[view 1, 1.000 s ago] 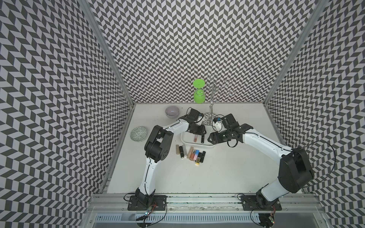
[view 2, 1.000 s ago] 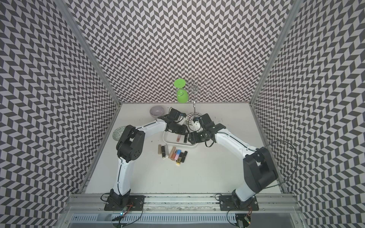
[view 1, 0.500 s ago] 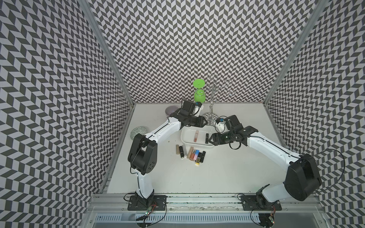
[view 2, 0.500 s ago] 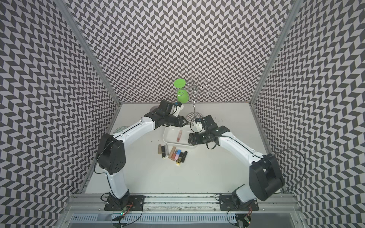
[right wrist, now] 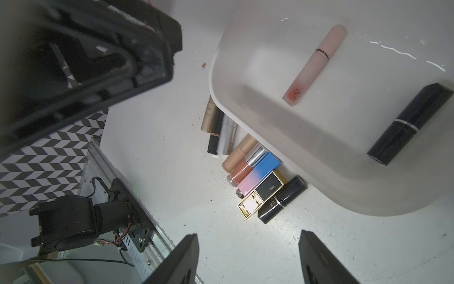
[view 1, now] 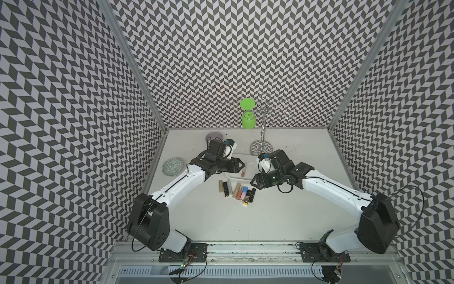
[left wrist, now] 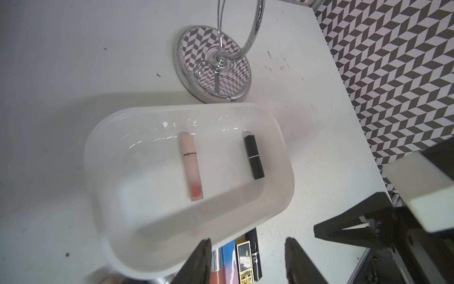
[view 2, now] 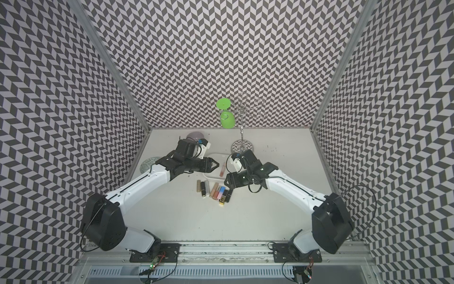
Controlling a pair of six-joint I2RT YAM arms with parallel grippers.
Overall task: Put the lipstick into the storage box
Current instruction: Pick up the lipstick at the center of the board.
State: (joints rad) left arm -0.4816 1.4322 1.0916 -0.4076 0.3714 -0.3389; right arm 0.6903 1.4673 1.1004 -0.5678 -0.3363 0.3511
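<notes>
The storage box point(view 1: 230, 175) is a white shallow tray in mid-table, seen in both top views point(view 2: 213, 170). A pink lipstick point(left wrist: 190, 167) and a black lipstick point(left wrist: 254, 157) lie flat inside it, apart from each other; the right wrist view shows both, pink point(right wrist: 315, 66) and black point(right wrist: 410, 123). My left gripper point(view 1: 243, 163) hangs at the box's left side, open and empty point(left wrist: 248, 248). My right gripper point(view 1: 253, 183) hovers over the box's front right corner, open with only bare table between its fingers point(right wrist: 248, 246). A row of several more lipsticks point(view 1: 237, 193) lies just in front of the box.
A chrome hook stand point(view 1: 262, 148) rises right behind the box, with a green cup point(view 1: 248, 120) hung on it. A grey bowl point(view 1: 214, 136) sits at the back left, and a green-patterned plate point(view 1: 173, 167) by the left wall.
My left gripper has opened wider and drawn back from over the box to its left side. The right gripper has shifted slightly toward the front.
</notes>
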